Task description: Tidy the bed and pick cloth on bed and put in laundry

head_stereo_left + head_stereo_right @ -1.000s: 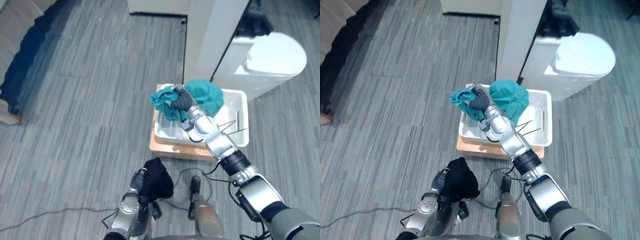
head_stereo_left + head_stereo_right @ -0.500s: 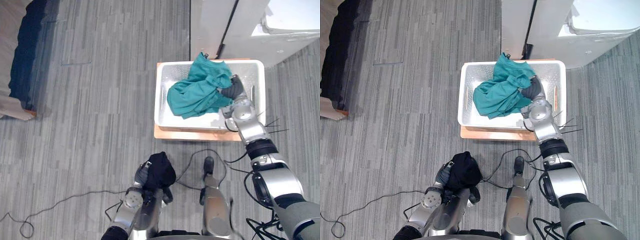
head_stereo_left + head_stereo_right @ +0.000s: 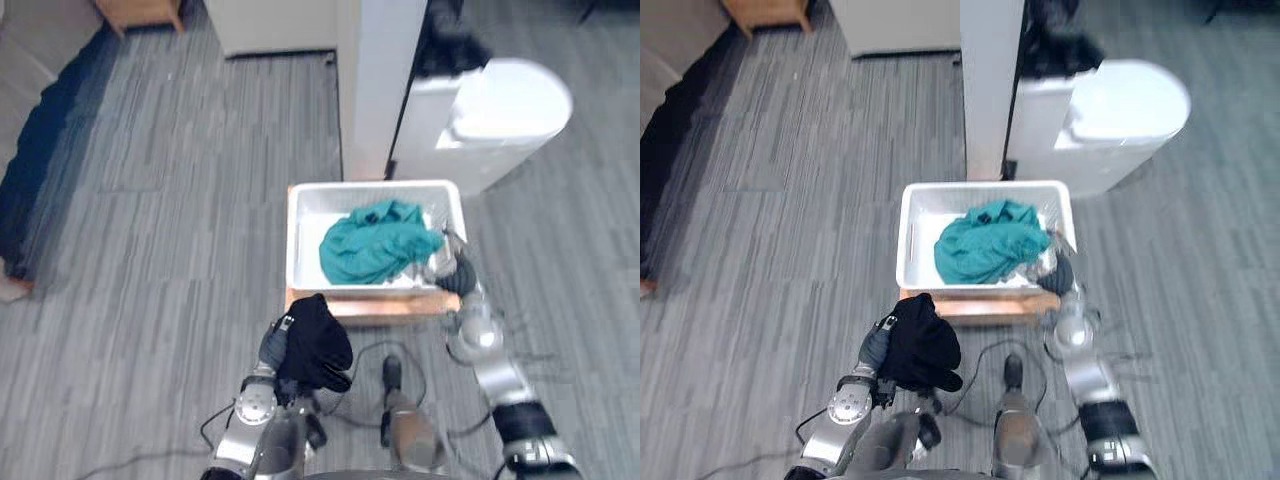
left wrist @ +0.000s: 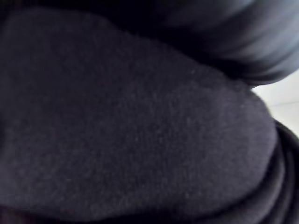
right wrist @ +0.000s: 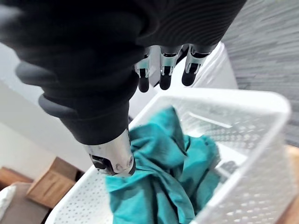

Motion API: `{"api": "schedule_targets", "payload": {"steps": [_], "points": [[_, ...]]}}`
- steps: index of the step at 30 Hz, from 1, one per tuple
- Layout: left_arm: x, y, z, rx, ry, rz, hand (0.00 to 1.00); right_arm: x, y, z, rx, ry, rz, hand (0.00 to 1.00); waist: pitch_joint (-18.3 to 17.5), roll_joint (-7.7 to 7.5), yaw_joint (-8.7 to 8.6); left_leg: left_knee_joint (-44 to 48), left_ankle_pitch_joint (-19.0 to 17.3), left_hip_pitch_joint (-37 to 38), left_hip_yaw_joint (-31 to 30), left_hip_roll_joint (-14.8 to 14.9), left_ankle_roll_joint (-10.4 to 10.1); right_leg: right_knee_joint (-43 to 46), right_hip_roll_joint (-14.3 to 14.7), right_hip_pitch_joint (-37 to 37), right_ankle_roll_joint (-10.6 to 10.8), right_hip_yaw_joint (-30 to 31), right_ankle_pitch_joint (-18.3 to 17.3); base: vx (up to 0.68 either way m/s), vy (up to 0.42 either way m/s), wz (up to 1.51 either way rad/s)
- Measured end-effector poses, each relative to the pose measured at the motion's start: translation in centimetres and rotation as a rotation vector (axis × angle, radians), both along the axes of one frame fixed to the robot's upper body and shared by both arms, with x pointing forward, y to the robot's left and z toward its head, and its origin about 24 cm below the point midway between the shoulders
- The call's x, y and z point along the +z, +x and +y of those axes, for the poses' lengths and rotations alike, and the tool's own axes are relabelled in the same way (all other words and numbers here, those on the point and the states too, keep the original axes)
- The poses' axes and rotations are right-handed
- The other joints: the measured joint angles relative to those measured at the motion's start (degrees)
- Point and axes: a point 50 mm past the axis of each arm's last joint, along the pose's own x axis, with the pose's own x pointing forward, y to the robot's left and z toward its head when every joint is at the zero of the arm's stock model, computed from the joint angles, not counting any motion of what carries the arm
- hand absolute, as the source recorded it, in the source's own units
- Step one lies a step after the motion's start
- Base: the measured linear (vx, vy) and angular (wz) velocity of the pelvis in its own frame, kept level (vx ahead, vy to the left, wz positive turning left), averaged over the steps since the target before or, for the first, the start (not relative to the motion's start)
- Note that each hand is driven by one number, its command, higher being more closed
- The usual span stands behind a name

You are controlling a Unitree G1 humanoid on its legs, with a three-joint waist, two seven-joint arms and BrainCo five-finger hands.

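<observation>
A teal cloth [image 3: 375, 247] lies bunched inside the white laundry basket [image 3: 298, 240] on a low wooden stand ahead. My right hand [image 3: 456, 274] hovers at the basket's near right corner, apart from the cloth. In the right wrist view its fingers [image 5: 161, 70] are straight and open above the teal cloth [image 5: 163, 172] and the basket rim [image 5: 243, 98], holding nothing. Low and close to me, my left hand [image 3: 272, 345] is shut on a bundled black cloth [image 3: 318, 345]. That black cloth [image 4: 131, 130] covers the left wrist view.
The basket stands on a low wooden stand [image 3: 360, 303]. Behind it rise a white pillar [image 3: 375, 80] and a white round-lidded toilet [image 3: 500, 110] with dark cloth [image 3: 450, 45] beside it. The bed's dark blue edge [image 3: 40, 170] runs along the left. Grey floor lies between.
My right hand has opened and let go of the teal cloth, which now lies in the basket. The hand has drawn back to the basket's near right corner. The camera has shifted.
</observation>
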Motion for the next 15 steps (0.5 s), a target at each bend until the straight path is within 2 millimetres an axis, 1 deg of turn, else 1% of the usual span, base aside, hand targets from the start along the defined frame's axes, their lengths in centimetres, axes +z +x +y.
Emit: {"api": "schedule_targets", "payload": {"steps": [1, 2, 3, 4, 5, 7, 9, 11, 12, 14, 15], "points": [[0.4, 0.0, 0.2, 0.012, -0.005, -0.016, 1.0, -0.9, -0.9, -0.1, -0.02, 0.006, 0.031, 0.0, -1.8, -0.72, -0.57, 0.0, -0.1, 0.0, 0.0, -0.1, 0.1, 0.0, 0.1, 0.0, 0.1, -0.3, -0.2, 0.08, -0.021, -0.01], [1.1, 0.3, 0.4, 0.027, -0.011, -0.047, 1.0, -1.3, -1.5, -0.1, -0.03, 0.004, 0.045, 0.0, -2.5, -1.14, -0.75, 0.0, -0.2, 0.4, 0.2, -0.2, 0.3, 0.1, 0.1, 0.3, 0.2, -0.2, -0.2, 0.06, -0.02, -0.03], [1.6, 0.5, 0.4, 0.033, -0.017, -0.068, 1.0, -1.4, -1.7, -0.1, -0.031, 0.003, 0.048, 0.0, -2.6, -1.2, -0.77, 0.0, -0.3, 0.8, 0.4, -0.2, 0.3, 0.0, 0.1, 0.7, 0.2, -0.1, -0.2, 0.03, -0.002, -0.07], [2.5, 1.0, 0.3, 0.038, -0.026, -0.106, 1.0, -1.6, -2.1, 0.0, -0.029, -0.005, 0.057, 0.0, -2.8, -1.18, -0.68, 0.0, -0.5, 1.6, 0.8, -0.3, 0.3, 0.1, 0.0, 1.2, 0.2, 0.0, -0.2, 0.01, 0.002, -0.09], [3.0, 1.3, 0.3, 0.044, -0.033, -0.13, 1.0, -1.9, -2.3, 0.2, -0.027, -0.015, 0.067, 0.0, -3.9, -1.01, -0.68, 0.0, -0.5, 1.8, 1.2, -0.3, 0.3, 0.1, 0.0, 1.3, 0.2, 0.3, -0.2, 0.02, -0.001, -0.12], [3.4, 1.6, 0.7, 0.071, -0.033, -0.148, 1.0, -1.9, -2.3, 0.4, -0.019, -0.019, 0.069, 0.0, -5.2, -0.82, -0.54, 0.0, -0.7, 2.5, 1.6, -0.2, 0.0, 0.1, 0.2, 1.4, 0.2, 1.2, -0.2, 0.02, -0.016, -0.18], [3.7, 2.0, 0.9, 0.093, -0.032, -0.163, 1.0, -1.9, -2.3, 0.3, -0.02, -0.024, 0.071, 0.0, -6.2, -0.43, -0.78, 0.0, -0.7, 2.9, 1.6, -0.2, 0.0, 0.1, 0.2, 1.9, 0.1, 1.1, -0.3, 0.01, -0.01, -0.05], [4.2, 2.3, 0.8, 0.095, -0.043, -0.185, 1.0, -1.9, -2.3, 0.1, -0.028, -0.024, 0.071, 0.0, -7.3, -0.07, -0.75, 0.0, -0.7, 2.9, 1.5, -0.2, 0.0, 0.1, 0.2, 1.9, 0.1, 1.0, -0.3, 0.0, 0.0, 0.0], [5.0, 2.6, 0.7, 0.11, -0.073, -0.216, 1.0, -2.0, -2.4, 0.1, -0.029, -0.023, 0.075, 0.0, -8.1, 0.01, -0.8, 0.0, -0.7, 2.9, 1.5, -0.2, 0.0, 0.1, 0.2, 1.9, 0.1, 1.0, -0.3, 0.0, 0.0, 0.0], [5.9, 3.0, 1.0, 0.126, -0.079, -0.255, 1.0, -2.4, -2.8, 0.0, -0.033, -0.022, 0.088, 0.0, -8.8, 0.04, -0.87, 0.0, -0.7, 3.0, 1.5, -0.2, 0.0, 0.1, 0.2, 2.0, 0.1, 1.0, -0.3, 0.0, -0.002, 0.02], [7.2, 4.0, 1.4, 0.156, -0.084, -0.311, 1.0, -3.0, -3.5, -0.1, -0.04, -0.021, 0.116, 0.0, -9.8, 0.07, -0.8, 0.0, -0.7, 3.0, 1.5, -0.2, 0.0, 0.1, 0.1, 2.1, 0.1, 0.8, -0.3, 0.0, -0.003, 0.05]]}}
